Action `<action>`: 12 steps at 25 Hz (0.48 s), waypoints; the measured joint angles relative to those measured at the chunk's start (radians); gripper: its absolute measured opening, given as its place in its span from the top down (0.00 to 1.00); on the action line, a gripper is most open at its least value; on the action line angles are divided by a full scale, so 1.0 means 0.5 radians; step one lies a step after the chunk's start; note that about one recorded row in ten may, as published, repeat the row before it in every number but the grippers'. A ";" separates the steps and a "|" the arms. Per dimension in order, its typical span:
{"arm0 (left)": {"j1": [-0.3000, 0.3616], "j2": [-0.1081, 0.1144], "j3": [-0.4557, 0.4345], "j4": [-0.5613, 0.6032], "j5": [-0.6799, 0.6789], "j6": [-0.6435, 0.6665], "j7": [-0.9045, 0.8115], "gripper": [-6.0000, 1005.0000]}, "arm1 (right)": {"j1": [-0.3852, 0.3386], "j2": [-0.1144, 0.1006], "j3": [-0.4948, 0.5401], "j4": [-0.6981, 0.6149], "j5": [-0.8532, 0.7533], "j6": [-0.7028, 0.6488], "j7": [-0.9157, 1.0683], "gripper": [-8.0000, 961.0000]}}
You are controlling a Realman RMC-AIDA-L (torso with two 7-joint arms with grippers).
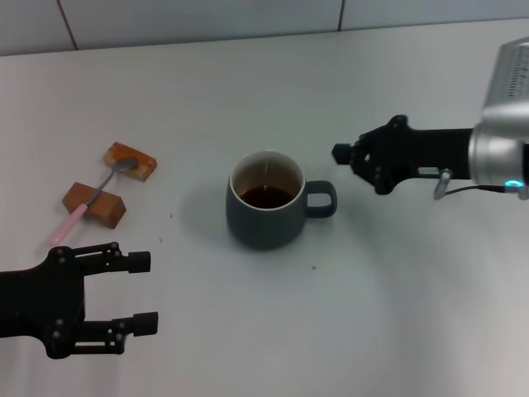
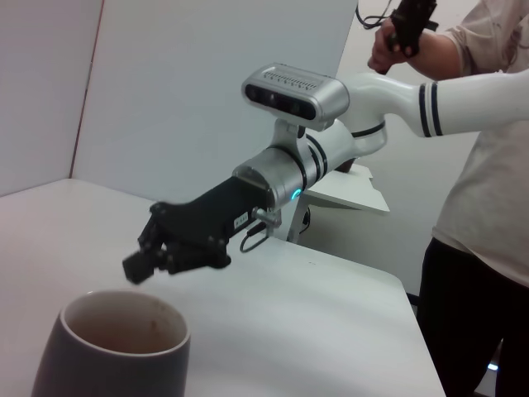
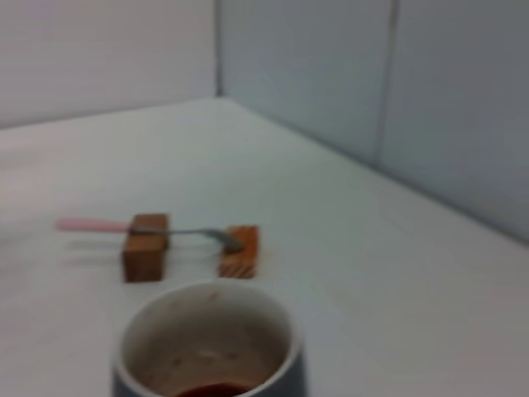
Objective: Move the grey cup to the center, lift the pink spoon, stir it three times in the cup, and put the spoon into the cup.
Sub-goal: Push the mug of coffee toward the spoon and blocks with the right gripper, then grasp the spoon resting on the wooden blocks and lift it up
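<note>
Cup, the grey cup (image 1: 266, 211), stands mid-table holding dark liquid, the pink spoon (image 1: 89, 201) bridges two brown blocks (image 1: 94, 203) to its left, the left gripper (image 1: 142, 291) waits open nearby, the right gripper (image 1: 340, 153) looks closed beside the handle; a careless approach risks toppling the blocks.

Cup (image 1: 266, 211) mid-table – spoon (image 1: 92, 196) left of it, resting across two blocks (image 1: 111, 184).
</note>
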 joint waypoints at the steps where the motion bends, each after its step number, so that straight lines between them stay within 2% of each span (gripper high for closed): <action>1: 0.000 -0.001 0.000 0.000 0.000 -0.001 0.000 0.22 | -0.042 -0.002 0.000 -0.039 0.047 -0.004 -0.023 0.99; 2: 0.000 -0.001 0.000 0.000 0.000 -0.001 0.000 0.22 | -0.134 -0.004 -0.007 -0.129 0.146 -0.021 -0.087 0.99; 3: 0.000 -0.001 0.000 0.000 0.000 -0.001 0.000 0.22 | -0.134 -0.004 -0.007 -0.129 0.146 -0.021 -0.087 0.99; 5: -0.001 -0.003 -0.030 0.000 0.000 -0.010 0.002 0.22 | -0.296 -0.005 -0.014 -0.278 0.343 -0.115 -0.194 0.99; 6: -0.001 -0.003 -0.030 0.000 0.000 -0.010 0.002 0.22 | -0.296 -0.005 -0.014 -0.278 0.343 -0.115 -0.194 0.99; 8: -0.002 -0.004 -0.070 0.000 0.000 -0.013 0.004 0.22 | -0.484 -0.012 0.002 -0.455 0.512 -0.394 -0.290 0.99; 11: -0.003 -0.004 -0.083 0.000 0.000 -0.014 0.003 0.22 | -0.528 -0.013 0.002 -0.503 0.521 -0.479 -0.300 0.99; 12: -0.003 -0.003 -0.086 0.000 0.000 -0.015 0.003 0.22 | -0.593 -0.017 0.015 -0.584 0.504 -0.650 -0.302 0.99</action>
